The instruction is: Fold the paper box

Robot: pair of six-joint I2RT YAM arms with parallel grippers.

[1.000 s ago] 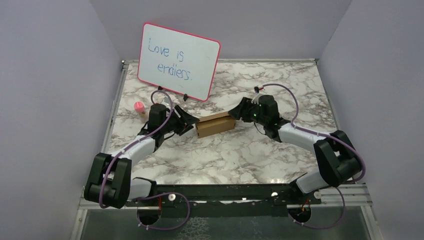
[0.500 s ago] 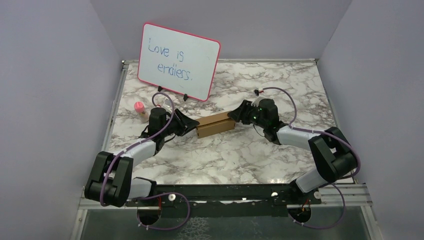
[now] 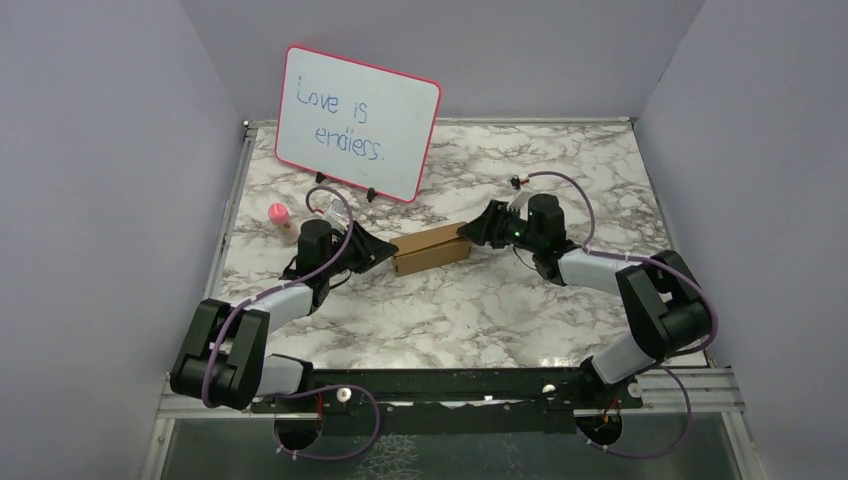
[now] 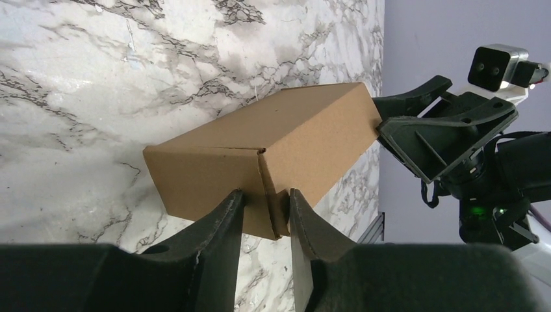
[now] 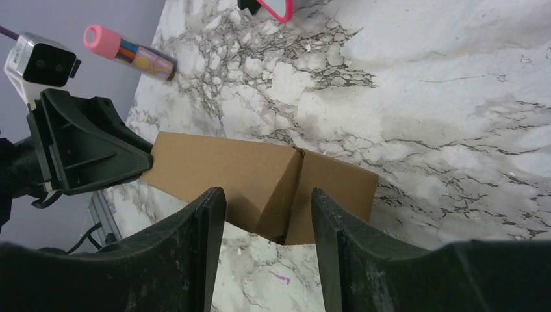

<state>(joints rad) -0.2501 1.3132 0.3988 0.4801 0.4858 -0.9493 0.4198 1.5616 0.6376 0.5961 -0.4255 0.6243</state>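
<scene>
The paper box (image 3: pixel 430 248) is a small closed brown cardboard box lying on the marble table, long axis left to right. My left gripper (image 3: pixel 383 252) is at its left end. In the left wrist view its jaws (image 4: pixel 263 198) stand narrowly apart, with the box's (image 4: pixel 286 136) near corner and flap edge in the gap. My right gripper (image 3: pixel 470 232) is at the right end. Its jaws (image 5: pixel 268 198) stand wide apart, with the box's (image 5: pixel 227 175) end just ahead of them. Neither gripper lifts the box.
A pink-framed whiteboard (image 3: pixel 358 122) stands at the back left. A pink-capped marker (image 3: pixel 280 217) lies left of the left arm and also shows in the right wrist view (image 5: pixel 127 52). Purple walls enclose the table on three sides.
Both wrists have hardly moved, but the left gripper's jaws have closed further at the box's left end. The box has hardly moved.
</scene>
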